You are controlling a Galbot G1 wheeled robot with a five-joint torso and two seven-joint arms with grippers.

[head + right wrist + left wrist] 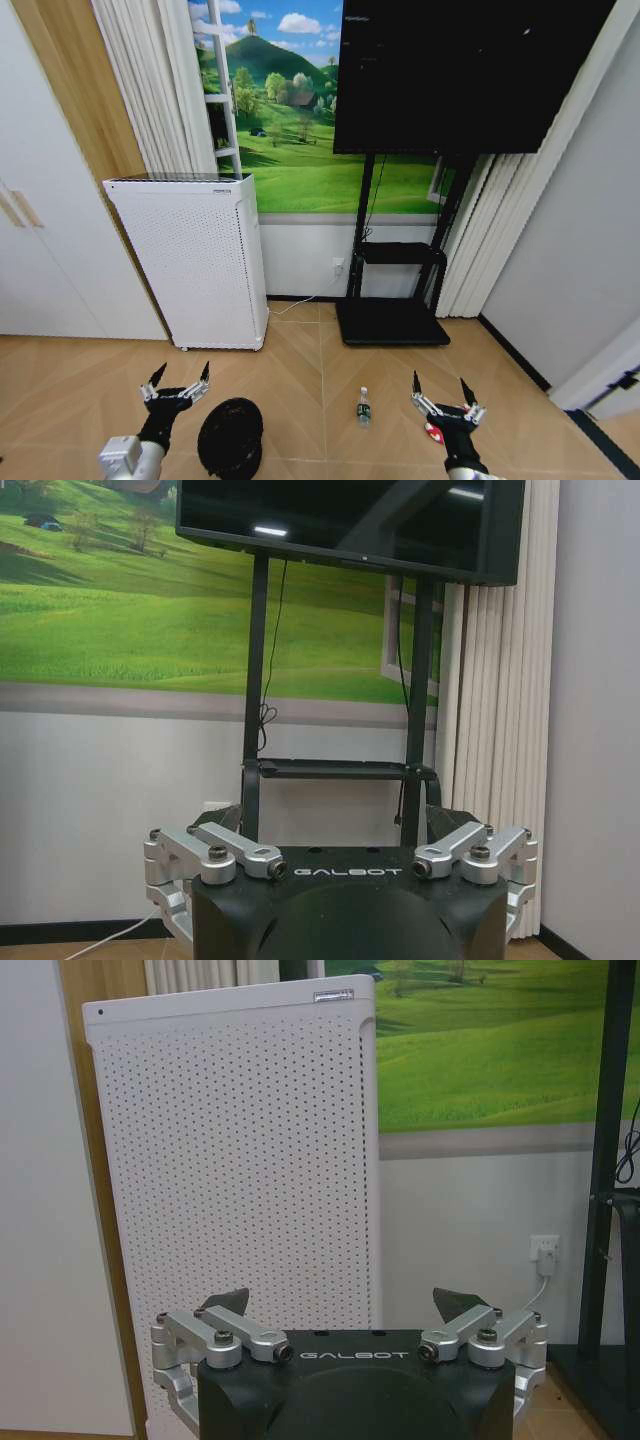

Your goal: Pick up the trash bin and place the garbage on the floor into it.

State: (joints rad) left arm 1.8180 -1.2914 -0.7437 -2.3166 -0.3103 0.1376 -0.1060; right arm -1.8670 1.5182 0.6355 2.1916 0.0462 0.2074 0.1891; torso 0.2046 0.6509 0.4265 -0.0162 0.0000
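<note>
A white perforated air purifier [195,260] stands left of a black television stand [395,290].

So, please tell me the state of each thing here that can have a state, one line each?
Left tool: open, holding nothing, raised above the floor near the trash bin.
Right tool: open, holding nothing.
Trash bin: on the floor, not picked up.
Bottle: on the floor, outside the bin.
Red wrapper: on the floor, partly hidden by the right tool.
Screen: dark.
</note>
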